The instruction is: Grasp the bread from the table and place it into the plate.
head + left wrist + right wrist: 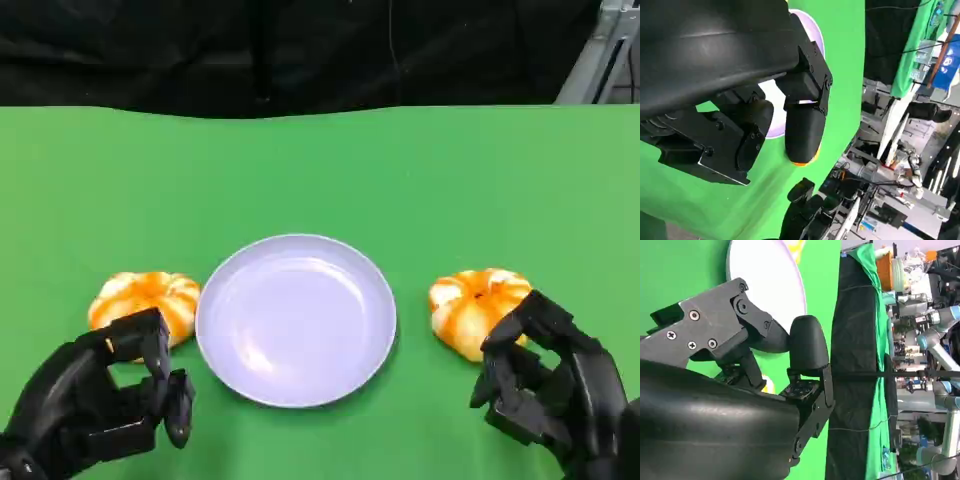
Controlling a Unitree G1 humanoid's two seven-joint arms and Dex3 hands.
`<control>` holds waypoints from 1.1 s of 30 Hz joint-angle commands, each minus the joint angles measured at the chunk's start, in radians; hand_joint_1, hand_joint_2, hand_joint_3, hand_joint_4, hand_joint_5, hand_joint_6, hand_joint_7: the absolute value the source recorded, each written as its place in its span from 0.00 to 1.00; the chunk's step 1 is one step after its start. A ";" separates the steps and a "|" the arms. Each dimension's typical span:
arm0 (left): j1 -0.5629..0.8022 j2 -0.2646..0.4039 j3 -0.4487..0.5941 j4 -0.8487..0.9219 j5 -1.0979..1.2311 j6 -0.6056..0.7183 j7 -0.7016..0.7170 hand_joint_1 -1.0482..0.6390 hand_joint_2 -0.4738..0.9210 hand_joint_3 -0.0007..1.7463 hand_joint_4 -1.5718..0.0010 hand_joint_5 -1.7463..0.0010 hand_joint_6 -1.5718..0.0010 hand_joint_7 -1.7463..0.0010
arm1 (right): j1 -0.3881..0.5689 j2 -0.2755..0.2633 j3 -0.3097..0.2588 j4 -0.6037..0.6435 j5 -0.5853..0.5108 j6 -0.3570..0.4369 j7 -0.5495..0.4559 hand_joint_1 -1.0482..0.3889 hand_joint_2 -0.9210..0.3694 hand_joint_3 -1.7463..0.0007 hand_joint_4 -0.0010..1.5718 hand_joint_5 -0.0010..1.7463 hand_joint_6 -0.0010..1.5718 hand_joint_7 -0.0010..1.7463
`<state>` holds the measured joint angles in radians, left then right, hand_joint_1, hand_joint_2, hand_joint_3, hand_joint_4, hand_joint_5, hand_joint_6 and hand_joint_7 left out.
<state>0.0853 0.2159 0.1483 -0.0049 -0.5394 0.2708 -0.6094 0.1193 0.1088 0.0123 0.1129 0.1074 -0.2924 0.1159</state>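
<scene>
Two bread rolls lie on the green table (420, 170), the left roll (146, 301) and the right roll (476, 307) flanking the plate (296, 318), with the left robot hand (105, 400) and right robot hand (550, 385) beside them, fingers apart, holding nothing.

A robotics lab: a table draped in bright green cloth (320, 170), a black curtain backdrop (280, 50) at its far edge, and cluttered equipment racks with cables (900, 165) and grey-white robot arms (940, 340) beyond.
</scene>
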 commanded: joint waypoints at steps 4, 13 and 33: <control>-0.002 0.008 0.012 0.011 0.003 -0.007 -0.004 0.68 0.77 0.84 0.40 0.00 0.51 0.00 | -0.004 -0.007 -0.008 -0.003 0.006 -0.004 -0.004 0.63 0.24 0.36 0.54 1.00 0.40 0.93; 0.000 0.010 0.012 0.010 0.003 -0.009 -0.007 0.68 0.77 0.84 0.40 0.00 0.51 0.00 | -0.002 -0.009 -0.004 -0.006 0.003 -0.006 -0.008 0.63 0.24 0.37 0.53 1.00 0.40 0.92; -0.044 0.064 0.000 0.100 0.373 -0.429 0.126 0.19 1.00 0.20 0.99 0.86 0.82 0.97 | -0.004 -0.008 -0.005 -0.005 0.007 -0.003 -0.008 0.62 0.25 0.36 0.53 1.00 0.41 0.92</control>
<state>0.0625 0.2249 0.1562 0.0635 -0.2919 -0.0483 -0.5401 0.1192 0.1090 0.0142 0.1122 0.1093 -0.2936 0.1091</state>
